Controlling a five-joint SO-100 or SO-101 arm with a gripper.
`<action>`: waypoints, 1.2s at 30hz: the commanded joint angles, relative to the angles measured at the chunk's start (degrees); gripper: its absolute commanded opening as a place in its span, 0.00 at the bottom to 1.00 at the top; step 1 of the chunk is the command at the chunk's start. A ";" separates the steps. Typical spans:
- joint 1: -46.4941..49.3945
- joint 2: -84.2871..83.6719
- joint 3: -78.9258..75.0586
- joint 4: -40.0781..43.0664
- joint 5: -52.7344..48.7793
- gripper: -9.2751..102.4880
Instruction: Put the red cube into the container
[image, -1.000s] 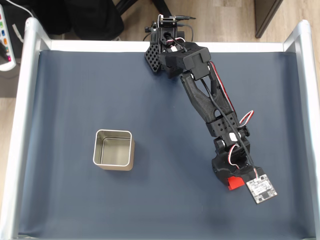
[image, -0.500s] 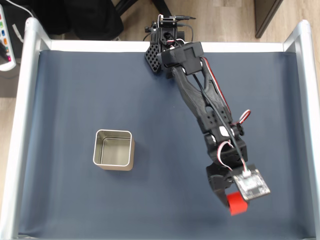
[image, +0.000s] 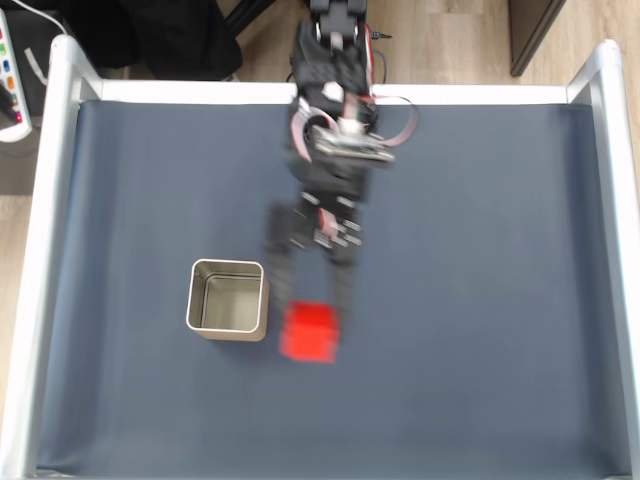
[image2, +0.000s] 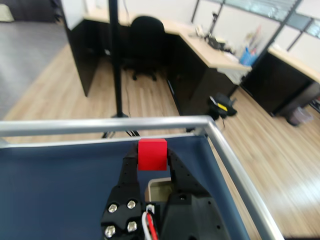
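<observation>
My tool (image2: 152, 159) is clamped on the red cube (image2: 152, 153), cube pinched between both fingertips in the wrist view, held up off the bench (image: 480, 250). In the fixed view the arm (image: 330, 150) is motion-blurred, reaching down the frame from its base at the top edge, and the cube (image: 309, 332) shows blurred just right of the tin (image: 227, 300), near its lower right corner, not over the opening. Tin sits upright on the dark blue bench surface, left of centre, inside looks empty. In the wrist view a bit of the tin's rim (image2: 159, 184) shows below the cube between the fingers. Silver rail (image2: 100, 125) frames the bench edge, office floor beyond.
</observation>
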 joint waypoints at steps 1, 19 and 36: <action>7.38 5.19 11.69 -5.10 -0.09 0.08; 12.92 3.69 28.65 -13.01 9.05 0.08; 11.78 2.81 31.46 -20.13 10.11 0.22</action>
